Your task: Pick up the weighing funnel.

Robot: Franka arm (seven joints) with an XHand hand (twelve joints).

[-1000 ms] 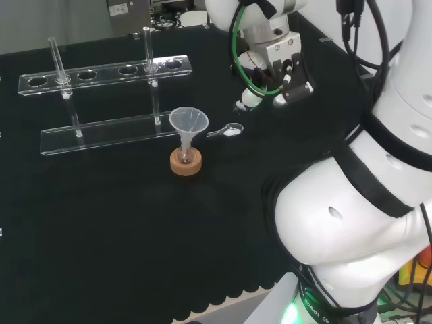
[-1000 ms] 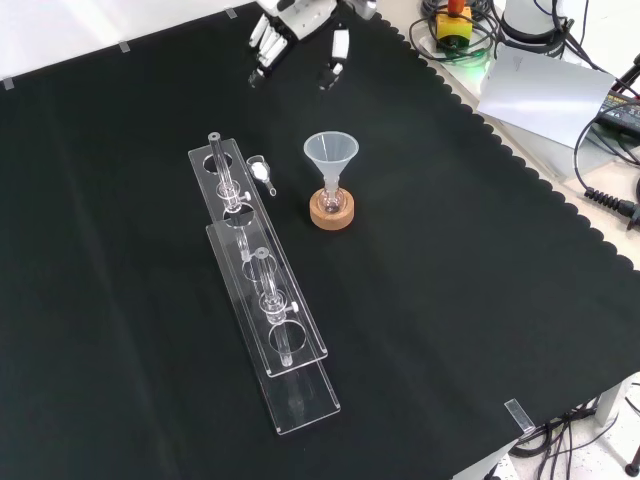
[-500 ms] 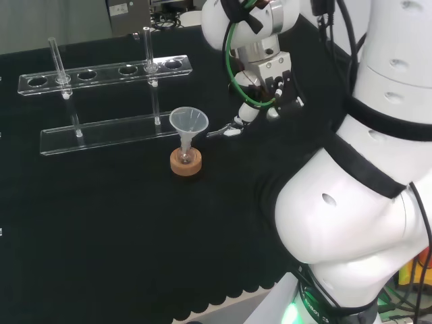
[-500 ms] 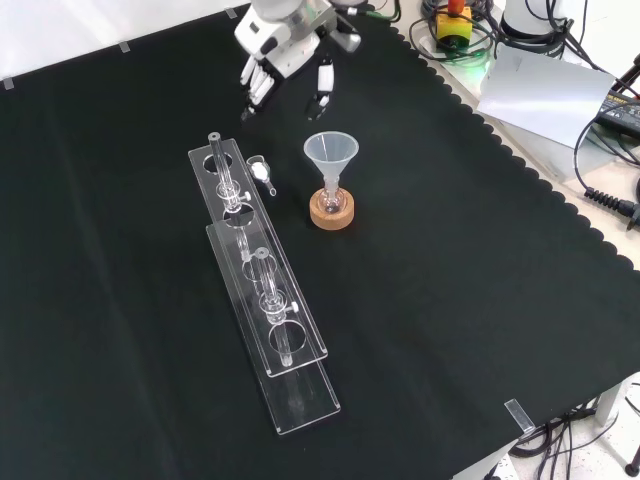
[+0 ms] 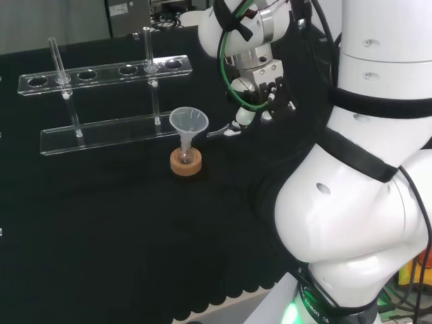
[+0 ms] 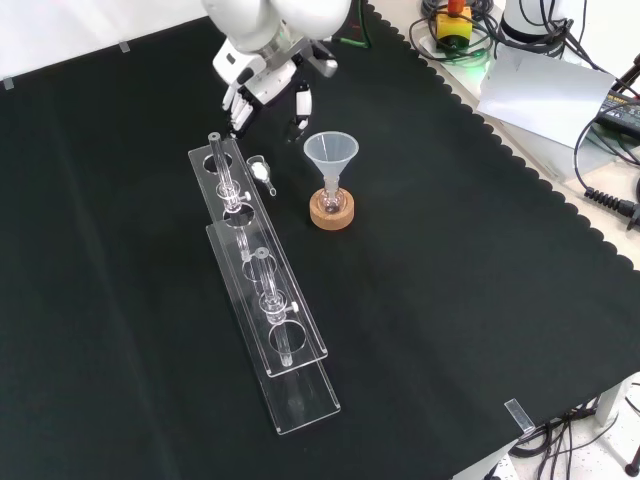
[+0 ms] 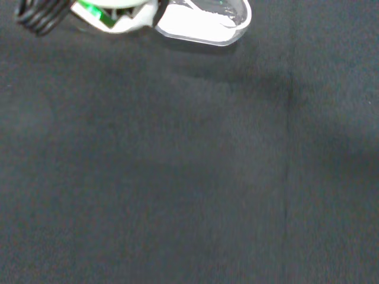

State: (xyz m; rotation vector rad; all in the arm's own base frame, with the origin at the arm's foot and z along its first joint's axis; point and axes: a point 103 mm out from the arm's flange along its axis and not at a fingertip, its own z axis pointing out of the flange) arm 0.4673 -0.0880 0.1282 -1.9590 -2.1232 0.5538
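The weighing funnel (image 6: 262, 172) is a small clear scoop lying on the black cloth. It rests between the end of the clear tube rack (image 6: 255, 290) and the big funnel (image 6: 331, 152). In the head view the weighing funnel (image 5: 221, 133) lies just right of the big funnel (image 5: 189, 122), partly behind my fingertips. My hand (image 6: 266, 72) hangs over the cloth just beyond the weighing funnel, open, with fingers (image 6: 237, 104) and thumb spread and pointing down. It holds nothing and is clear of the piece. In the head view my hand (image 5: 260, 79) is right of and above the piece.
The big funnel stands with its stem in a small flask on a cork ring (image 6: 331, 210). The two-tier rack (image 5: 108, 71) carries upright glass tubes. The arm's white links (image 5: 364, 169) fill the head view's right. The wrist view has black cloth under a blurred white hand part (image 7: 127, 18).
My hand has moved toward the weighing funnel: down and left in the front view, down in the head view. The glassware has not moved.
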